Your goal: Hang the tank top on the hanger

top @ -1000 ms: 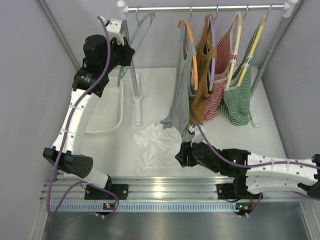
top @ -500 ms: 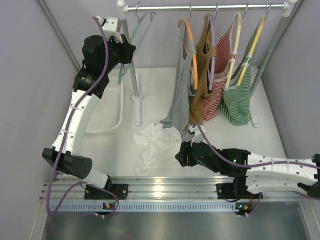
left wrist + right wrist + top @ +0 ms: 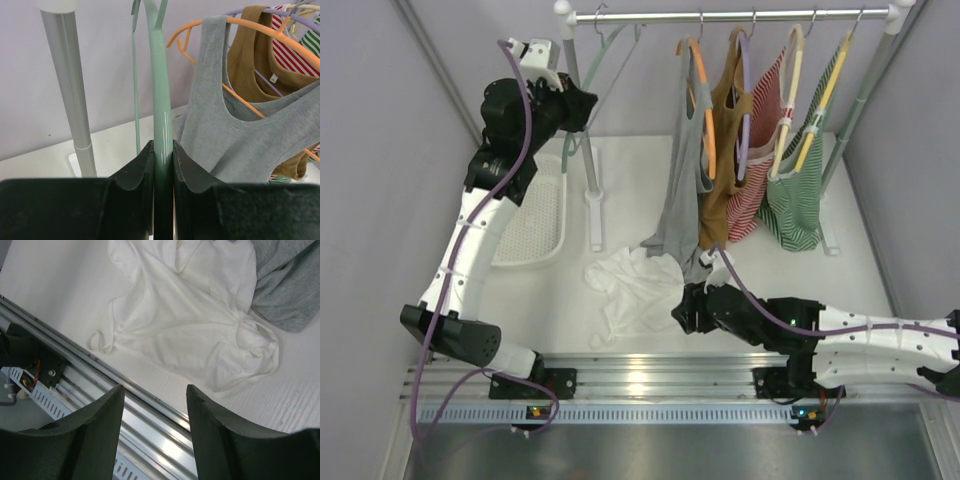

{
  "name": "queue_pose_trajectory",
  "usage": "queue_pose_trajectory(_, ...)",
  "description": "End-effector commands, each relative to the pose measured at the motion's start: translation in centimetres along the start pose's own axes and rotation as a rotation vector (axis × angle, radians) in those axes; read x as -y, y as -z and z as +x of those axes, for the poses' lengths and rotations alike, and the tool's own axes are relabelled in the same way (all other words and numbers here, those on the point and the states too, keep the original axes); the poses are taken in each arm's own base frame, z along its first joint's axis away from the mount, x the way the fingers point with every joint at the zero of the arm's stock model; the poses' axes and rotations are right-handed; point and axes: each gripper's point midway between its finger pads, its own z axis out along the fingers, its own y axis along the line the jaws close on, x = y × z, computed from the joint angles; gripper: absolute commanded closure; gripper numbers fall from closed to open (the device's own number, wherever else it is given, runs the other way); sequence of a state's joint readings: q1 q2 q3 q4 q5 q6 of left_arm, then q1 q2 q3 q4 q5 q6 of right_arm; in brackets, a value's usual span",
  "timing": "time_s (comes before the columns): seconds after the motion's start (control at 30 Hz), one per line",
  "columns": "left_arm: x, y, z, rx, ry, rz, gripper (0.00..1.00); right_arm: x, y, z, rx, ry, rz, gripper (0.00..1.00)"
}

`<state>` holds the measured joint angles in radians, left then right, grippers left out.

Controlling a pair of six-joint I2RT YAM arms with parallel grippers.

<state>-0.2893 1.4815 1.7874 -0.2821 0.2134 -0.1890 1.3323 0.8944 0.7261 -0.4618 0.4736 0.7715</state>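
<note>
The left tool [image 3: 163,152] is being kept clamped on the lower stem of the hanger [image 3: 161,95], whose pale green arm is being gripped tightly between the two dark fingers [image 3: 137,170]. The hanger is being held upright beside the left post [image 3: 70,85] of the clothes rail [image 3: 740,15], near the grey tank top [image 3: 225,135] on its orange hanger [image 3: 260,30]. The right tool [image 3: 155,395] is being held low with its jaws apart and gripping nothing, over the near edge of the desk [image 3: 50,285]. The tank top [image 3: 185,320] is lying crumpled on the desk just beyond it, its far side touching the grey hem.
</note>
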Motion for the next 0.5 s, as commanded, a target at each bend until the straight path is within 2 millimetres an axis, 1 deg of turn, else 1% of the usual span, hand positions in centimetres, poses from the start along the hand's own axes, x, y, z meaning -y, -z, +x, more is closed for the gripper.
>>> queue_pose_trajectory(0.0, 2.0, 2.3, -4.8, 0.153, -0.031, 0.069, 1.0, 0.3, 0.1, -0.7, 0.033, -0.025, 0.006, 0.47)
queue_pose_trajectory(0.03, 2.0, 2.3, -4.2, 0.142, -0.028, 0.072, 1.0, 0.3, 0.1, -0.6, 0.032, -0.025, 0.005, 0.47)
queue_pose_trajectory(0.07, 2.1, 2.7, -4.1, 0.142, -0.031, 0.076, 1.0, 0.3, 0.1, -0.6, 0.032, -0.026, 0.005, 0.47)
queue_pose_trajectory(0.1, 2.4, 3.2, -4.5, 0.153, -0.036, 0.083, 1.0, 0.3, 0.1, -0.8, 0.037, -0.028, 0.006, 0.47)
queue_pose_trajectory(0.13, 2.4, 3.4, -4.0, 0.143, -0.036, 0.086, 1.0, 0.4, 0.1, -0.6, 0.034, -0.026, 0.007, 0.47)
queue_pose_trajectory(0.17, 2.7, 4.0, -4.3, 0.152, -0.042, 0.095, 1.0, 0.4, 0.2, -0.7, 0.036, -0.027, 0.007, 0.47)
queue_pose_trajectory(0.3, 3.3, 4.9, -3.7, 0.127, -0.047, 0.122, 1.0, 0.9, 0.3, -0.7, 0.039, -0.021, 0.024, 0.47)
queue_pose_trajectory(0.33, 3.3, 5.0, -3.1, 0.115, -0.044, 0.122, 1.0, 0.9, 0.4, -0.9, 0.045, -0.023, 0.024, 0.47)
queue_pose_trajectory(0.37, 3.4, 5.5, -3.4, 0.122, -0.047, 0.123, 1.0, 1.1, 0.5, -0.8, 0.046, -0.018, 0.03, 0.46)
queue_pose_trajectory(0.43, 3.5, 5.9, -2.6, 0.108, -0.044, 0.128, 1.0, 1.4, 0.7, -1.1, 0.057, -0.019, 0.04, 0.46)
queue_pose_trajectory(0.47, 3.7, 6.5, -2.8, 0.114, -0.048, 0.132, 1.0, 1.5, 0.7, -1.1, 0.059, -0.017, 0.043, 0.46)
